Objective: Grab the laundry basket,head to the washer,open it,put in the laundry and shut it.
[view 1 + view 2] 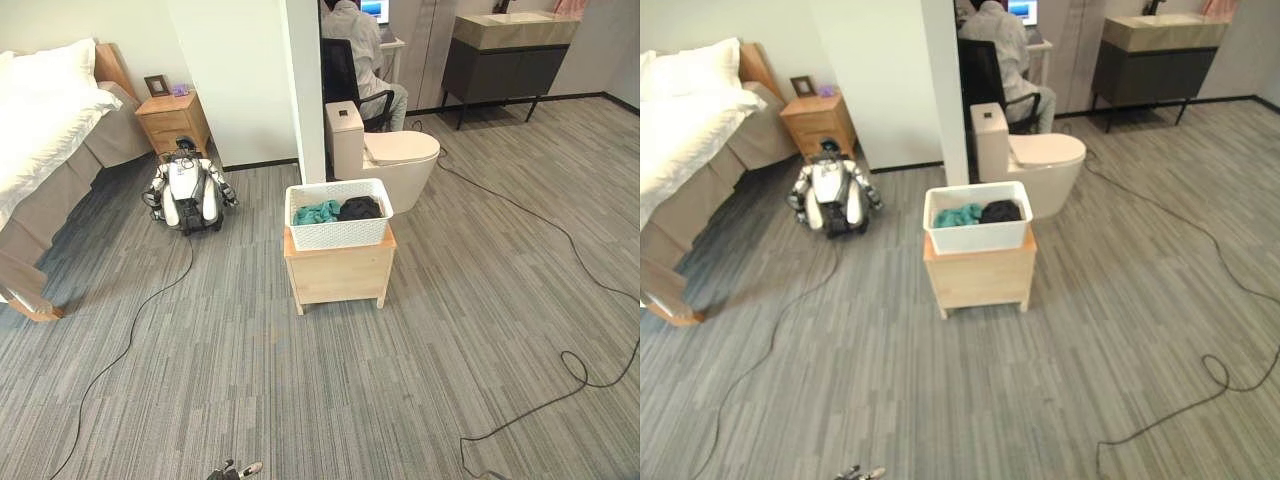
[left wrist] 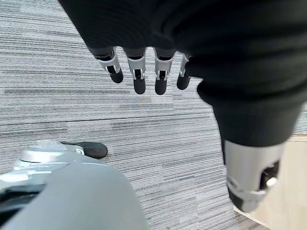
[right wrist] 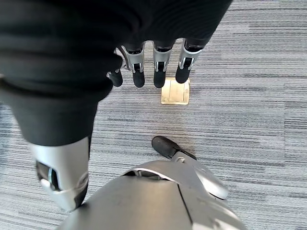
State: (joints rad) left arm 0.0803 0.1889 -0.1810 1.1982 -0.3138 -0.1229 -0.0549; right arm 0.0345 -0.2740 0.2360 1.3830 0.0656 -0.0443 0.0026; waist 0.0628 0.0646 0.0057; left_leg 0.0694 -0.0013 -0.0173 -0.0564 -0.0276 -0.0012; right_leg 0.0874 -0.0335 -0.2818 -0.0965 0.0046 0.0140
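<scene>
Far left, a bed (image 1: 45,120) with white bedding stands along the wall, a wooden nightstand (image 1: 175,120) just beside its head end. On the grey striped carpet (image 1: 300,390) in front of the nightstand sits a small silver-and-black robot unit (image 1: 187,193). Centre: the laundry basket (image 1: 338,232), white with perforated walls and rectangular, rests on top of a low wooden cabinet (image 1: 340,272); inside it lie a teal garment (image 1: 317,212) on my left and a black garment (image 1: 360,208) touching it on my right. The basket is well ahead of me; neither hand is near it. Behind the cabinet stands a white toilet (image 1: 385,160), and past a white wall edge (image 1: 305,90) a person (image 1: 355,40) sits in a dark chair. Far right, a dark vanity (image 1: 510,55) stands against the wall. My left hand (image 2: 144,67) hangs over bare carpet, fingers straight, close side by side and holding nothing, thumb apart; its wrist view catches a pale wooden corner (image 2: 283,201) at the frame edge. My right hand (image 3: 153,64) hangs likewise, fingers relaxed and empty; its wrist view alone shows a brass floor plate (image 3: 175,91) set in the carpet just past the fingertips (image 3: 159,79).
</scene>
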